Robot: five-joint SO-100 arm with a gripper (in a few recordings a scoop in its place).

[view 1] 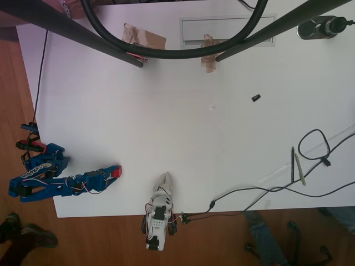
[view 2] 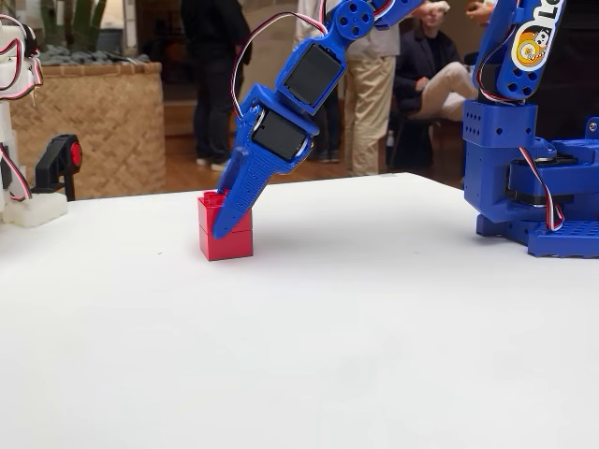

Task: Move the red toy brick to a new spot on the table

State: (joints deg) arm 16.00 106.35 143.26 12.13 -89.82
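A: Looking at the fixed view, the blue arm's hand [view 2: 225, 220] is down on the red toy brick [view 2: 227, 238], which sits flat on the white desk [view 2: 356, 309].

B: Does it have hold of it?

A: One blue finger lies across the brick's front face, its tip about halfway down. The other finger is hidden behind, so I cannot tell how far the hand is closed or whether it truly clamps the brick.

B: And from above?

A: In the overhead view the hand [view 1: 113, 173] is near the desk's [view 1: 183, 127] lower left edge, with the red brick [view 1: 115, 172] at its tip, well apart from the small black piece [view 1: 255, 98] further up on the right.

B: So how far along?

A: Early, I judge. The brick rests on the desk with no gap under it, so it is not yet lifted. What is left is confirming the grip, raising it, carrying it to another spot and letting go.
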